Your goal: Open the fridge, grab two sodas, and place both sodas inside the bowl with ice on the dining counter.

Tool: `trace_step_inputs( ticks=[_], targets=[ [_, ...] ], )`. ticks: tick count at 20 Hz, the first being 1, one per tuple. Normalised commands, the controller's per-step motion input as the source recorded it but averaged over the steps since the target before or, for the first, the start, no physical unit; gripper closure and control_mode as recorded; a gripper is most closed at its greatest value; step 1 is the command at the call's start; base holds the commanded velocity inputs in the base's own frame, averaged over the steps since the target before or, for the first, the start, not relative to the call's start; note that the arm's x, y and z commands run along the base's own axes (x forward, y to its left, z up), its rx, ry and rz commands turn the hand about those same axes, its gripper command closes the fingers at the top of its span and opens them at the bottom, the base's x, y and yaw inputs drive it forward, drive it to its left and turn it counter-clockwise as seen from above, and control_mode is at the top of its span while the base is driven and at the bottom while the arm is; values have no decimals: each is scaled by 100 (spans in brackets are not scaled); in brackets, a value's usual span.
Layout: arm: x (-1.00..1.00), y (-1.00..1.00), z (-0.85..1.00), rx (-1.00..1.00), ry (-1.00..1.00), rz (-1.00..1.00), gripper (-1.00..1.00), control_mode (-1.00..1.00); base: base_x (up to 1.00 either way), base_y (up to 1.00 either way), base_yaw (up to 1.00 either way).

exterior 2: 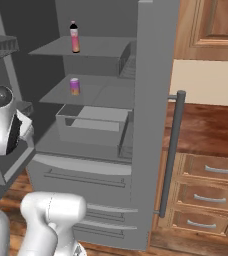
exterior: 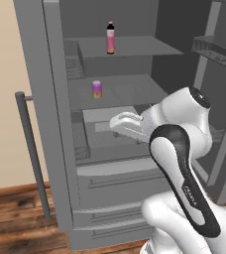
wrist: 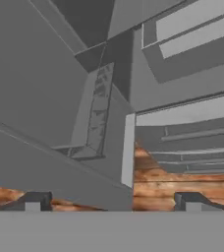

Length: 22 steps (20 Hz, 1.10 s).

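Grey fridge (exterior: 50, 124) is standing open; we are seeing 2 sodas: bottle (exterior: 110, 38) at 12 o'clock above can (exterior: 96, 89); our gripper (wrist: 112, 202) is gaping, holding nothing

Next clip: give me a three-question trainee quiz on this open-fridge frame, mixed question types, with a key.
1. True or false: the fridge has its doors shut.
2. Which drink stands on the higher shelf? A) the can B) the bottle C) both share one shelf
3. Fill in: the gripper is ____ and holds nothing.

Key:
1. False. Both doors stand open, and the shelves show in both base views.
2. B. The bottle is on the upper shelf and the can on the shelf below it.
3. Open. In the hand view the fingertips stand far apart with nothing between them.
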Motion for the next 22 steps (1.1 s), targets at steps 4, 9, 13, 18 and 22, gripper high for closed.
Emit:
trace_step_inputs(
  ticks=[4, 9, 13, 18, 22],
  targets=[
    [-81, -91, -19, -34, -24, 0, -100, -100, 0, 0, 0],
    [-74, -81, -28, -30, -13, -2, -100, -100, 0, 0, 0],
    [-64, -65, -41, -25, -3, -7, -100, -100, 0, 0, 0],
    [-6, -8, -10, -3, 1, -1, -100, -100, 0, 0, 0],
    [0, -11, -1, 1, 0, -7, -100, -100, 0, 0, 0]
  ],
)
